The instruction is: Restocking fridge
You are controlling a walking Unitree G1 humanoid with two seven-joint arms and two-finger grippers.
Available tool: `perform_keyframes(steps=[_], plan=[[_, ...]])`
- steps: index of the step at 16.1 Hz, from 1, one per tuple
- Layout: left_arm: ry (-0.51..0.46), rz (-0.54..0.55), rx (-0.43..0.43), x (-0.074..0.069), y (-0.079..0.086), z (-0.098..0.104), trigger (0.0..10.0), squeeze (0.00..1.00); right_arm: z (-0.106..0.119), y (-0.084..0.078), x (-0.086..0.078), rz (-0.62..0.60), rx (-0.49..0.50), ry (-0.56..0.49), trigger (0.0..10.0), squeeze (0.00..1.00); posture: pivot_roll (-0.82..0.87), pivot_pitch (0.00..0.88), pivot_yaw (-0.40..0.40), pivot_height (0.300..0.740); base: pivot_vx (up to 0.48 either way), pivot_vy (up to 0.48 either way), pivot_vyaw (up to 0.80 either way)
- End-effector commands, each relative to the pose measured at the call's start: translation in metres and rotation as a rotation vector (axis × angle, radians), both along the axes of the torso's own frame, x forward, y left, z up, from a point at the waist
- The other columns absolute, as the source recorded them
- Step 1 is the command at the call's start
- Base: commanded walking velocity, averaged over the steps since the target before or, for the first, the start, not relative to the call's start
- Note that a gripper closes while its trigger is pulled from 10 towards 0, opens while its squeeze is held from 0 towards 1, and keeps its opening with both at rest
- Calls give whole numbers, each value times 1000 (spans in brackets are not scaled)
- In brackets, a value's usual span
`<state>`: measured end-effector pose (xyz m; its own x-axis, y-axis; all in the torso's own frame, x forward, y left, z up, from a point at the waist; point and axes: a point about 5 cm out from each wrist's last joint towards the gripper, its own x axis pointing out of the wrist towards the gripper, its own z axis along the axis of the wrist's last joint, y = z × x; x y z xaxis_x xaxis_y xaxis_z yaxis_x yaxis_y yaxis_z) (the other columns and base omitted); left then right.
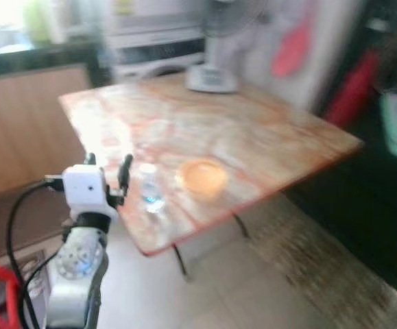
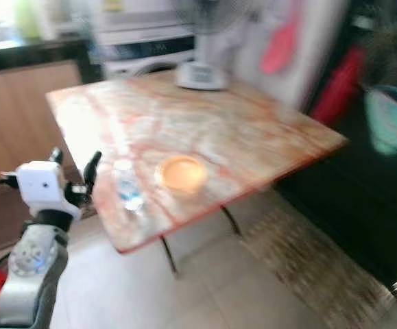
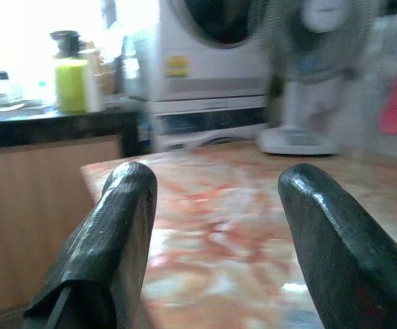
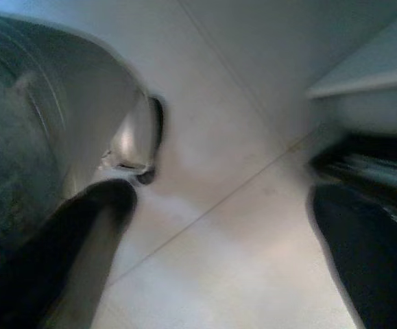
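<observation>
Our left gripper (image 1: 107, 171) is raised at the near left edge of a marbled orange-and-white table (image 1: 253, 130), fingers apart and holding nothing. Just beside it at 3 o'clock, a small clear water bottle (image 1: 150, 188) stands upright on the tabletop near the front corner, apart from the fingers. At 3 o'clock from the bottle sits a round orange object (image 1: 201, 176), perhaps a bowl or lid; motion blur keeps us from telling which. At the table's 12 o'clock edge rests the white base of a fan (image 1: 213, 77).

The head views are smeared, yet they alone give the bottle and the orange object together. The left wrist view looks between our two black fingers (image 3: 109, 247) across the tabletop to what the head views barely resolve: a front-loading machine (image 3: 205, 55) behind the table and a yellow-green container (image 3: 71, 83) on a dark counter (image 3: 47, 123).

The right wrist view shows our right gripper (image 4: 219, 247) over pale tiled floor (image 4: 225, 178), fingers spread wide, empty.
</observation>
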<state>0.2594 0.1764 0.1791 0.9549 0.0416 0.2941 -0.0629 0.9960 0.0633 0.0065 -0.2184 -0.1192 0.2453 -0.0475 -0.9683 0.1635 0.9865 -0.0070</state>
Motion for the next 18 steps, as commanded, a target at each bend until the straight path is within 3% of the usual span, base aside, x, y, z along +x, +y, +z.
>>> perform_keyframes(steps=[1,6,11,14,16,18], plan=[[-3,18,-4,1,3,3,10000,0,0,5,8,33,14,-23,10000,0,207,0,-84,740,371,0,0],[-37,15,-5,-1,2,13,10000,0,0,5,10,36,25,-32,10000,0,222,0,-95,740,276,0,0],[-52,-138,-11,-4,-15,44,10000,0,0,6,11,47,29,-30,10000,0,240,0,-102,740,0,0,0],[61,-258,63,0,-24,67,10000,0,-1,7,12,49,30,-27,10000,0,252,0,-105,740,0,0,0],[250,-345,40,-1,-25,75,10000,0,-1,8,13,59,32,-22,10000,0,271,0,-110,740,0,0,0],[441,-294,66,-3,-13,74,10000,0,-1,8,14,65,33,-18,10000,0,285,0,-111,740,0,0,0]])
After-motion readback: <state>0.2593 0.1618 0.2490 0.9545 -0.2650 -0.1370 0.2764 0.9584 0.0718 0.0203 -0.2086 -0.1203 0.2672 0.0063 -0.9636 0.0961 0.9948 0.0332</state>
